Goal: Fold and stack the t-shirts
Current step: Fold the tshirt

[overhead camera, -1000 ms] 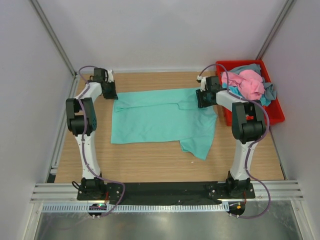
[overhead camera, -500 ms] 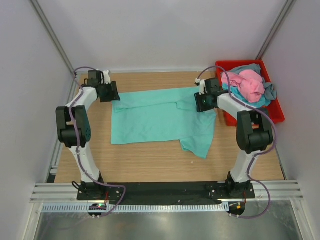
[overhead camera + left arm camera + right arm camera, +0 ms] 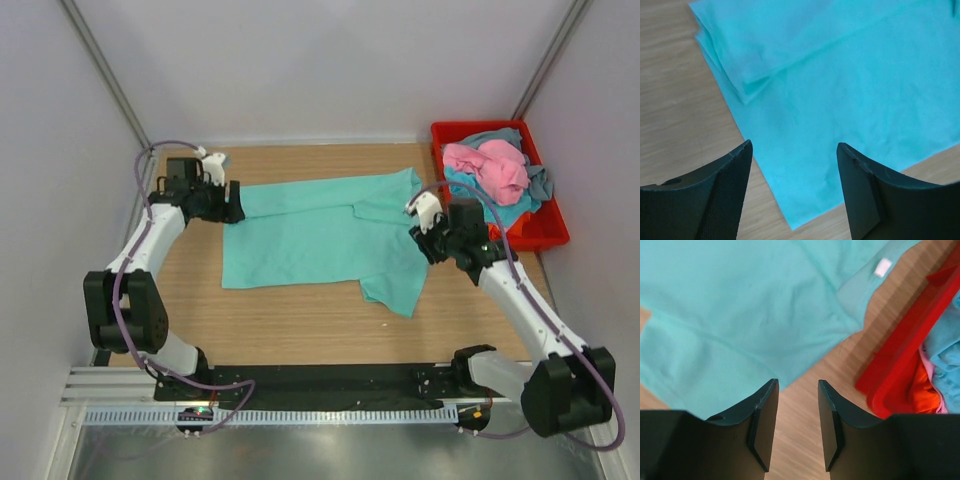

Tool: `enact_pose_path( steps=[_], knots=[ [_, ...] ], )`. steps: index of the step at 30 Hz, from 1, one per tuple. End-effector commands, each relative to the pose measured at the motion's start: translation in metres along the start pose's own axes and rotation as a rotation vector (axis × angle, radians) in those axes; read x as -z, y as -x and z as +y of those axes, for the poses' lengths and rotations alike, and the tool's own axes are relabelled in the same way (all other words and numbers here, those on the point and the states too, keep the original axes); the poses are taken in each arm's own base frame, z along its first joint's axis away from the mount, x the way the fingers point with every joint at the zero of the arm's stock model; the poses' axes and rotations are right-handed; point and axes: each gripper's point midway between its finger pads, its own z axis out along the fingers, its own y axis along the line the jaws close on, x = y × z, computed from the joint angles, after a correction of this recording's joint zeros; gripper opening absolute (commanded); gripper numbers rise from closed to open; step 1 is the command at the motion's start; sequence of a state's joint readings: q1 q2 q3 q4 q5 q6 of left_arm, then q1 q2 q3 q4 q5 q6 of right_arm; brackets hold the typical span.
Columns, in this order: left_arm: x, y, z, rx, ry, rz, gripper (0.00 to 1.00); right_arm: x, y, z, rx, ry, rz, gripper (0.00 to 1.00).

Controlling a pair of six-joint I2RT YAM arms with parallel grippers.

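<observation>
Teal-green t-shirt (image 3: 320, 235): flat mid-frame on tabletop (image 3: 290, 325), one sleeve jutting lower right | red bin (image 3: 900, 360): upper right, remaining t-shirts (image 3: 490, 165) heaped inside | left pincer (image 3: 794, 147), right pincer (image 3: 796, 385): both spread, empty, over opposite shirt edges | advice: pinch matching points, lift evenly, fold that sleeve inward.

teal-green t-shirt (image 3: 310, 235), pink shirt (image 3: 490, 168), red bin (image 3: 552, 222)

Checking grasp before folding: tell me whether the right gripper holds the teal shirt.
No, the right gripper is open above bare table beside the teal shirt.
</observation>
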State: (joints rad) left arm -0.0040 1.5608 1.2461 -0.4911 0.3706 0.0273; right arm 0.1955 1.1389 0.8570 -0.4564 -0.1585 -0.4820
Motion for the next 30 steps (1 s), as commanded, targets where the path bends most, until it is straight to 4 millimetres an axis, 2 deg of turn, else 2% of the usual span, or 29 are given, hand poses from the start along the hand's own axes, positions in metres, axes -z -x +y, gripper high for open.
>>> enact_pose_path(
  steps=[1,3,4,5,8,11,17,21,23,24,25,27,28,30],
  knots=[
    [0.01,-0.047,-0.015,-0.191,-0.019,0.092,0.71,0.008,-0.039,0.026,0.254,0.11,0.018,0.43],
    [0.014,-0.05,-0.015,-0.242,-0.012,0.07,0.72,0.008,-0.062,0.043,0.297,0.187,0.059,0.43],
    [0.013,-0.062,-0.015,-0.241,-0.015,0.09,0.72,0.01,-0.067,0.051,0.312,0.216,0.051,0.43],
    [0.014,-0.065,-0.015,-0.244,-0.017,0.092,0.73,0.013,-0.07,0.064,0.314,0.272,0.034,0.43],
    [0.014,-0.069,-0.013,-0.223,0.0,0.095,0.73,0.016,-0.074,0.081,0.289,0.346,0.011,0.43],
    [0.011,-0.073,-0.013,-0.192,0.004,0.113,0.72,0.019,-0.071,0.084,0.261,0.339,-0.019,0.43],
    [0.004,-0.075,-0.012,-0.144,0.004,0.129,0.71,0.015,-0.084,0.101,0.239,0.398,-0.01,0.42],
    [0.001,-0.079,-0.005,-0.146,0.031,0.152,0.71,0.016,-0.088,0.094,0.305,0.359,-0.009,0.44],
    [0.0,-0.08,-0.004,-0.144,0.036,0.165,0.71,0.018,-0.079,0.077,0.425,0.268,-0.053,0.44],
    [-0.002,-0.079,-0.004,-0.142,0.033,0.165,0.71,0.016,-0.082,0.072,0.454,0.232,-0.058,0.44],
    [-0.002,-0.078,-0.005,-0.133,0.029,0.164,0.71,0.018,-0.068,0.058,0.483,0.142,-0.111,0.44],
    [-0.004,-0.081,-0.008,-0.127,0.008,0.171,0.71,0.021,-0.069,0.061,0.501,0.138,-0.132,0.45],
    [-0.004,-0.082,-0.009,-0.127,0.0,0.175,0.71,0.024,-0.076,0.073,0.492,0.199,-0.127,0.45],
    [-0.005,-0.09,-0.009,-0.123,-0.006,0.198,0.71,0.029,-0.078,0.082,0.468,0.243,-0.127,0.47]
  ],
)
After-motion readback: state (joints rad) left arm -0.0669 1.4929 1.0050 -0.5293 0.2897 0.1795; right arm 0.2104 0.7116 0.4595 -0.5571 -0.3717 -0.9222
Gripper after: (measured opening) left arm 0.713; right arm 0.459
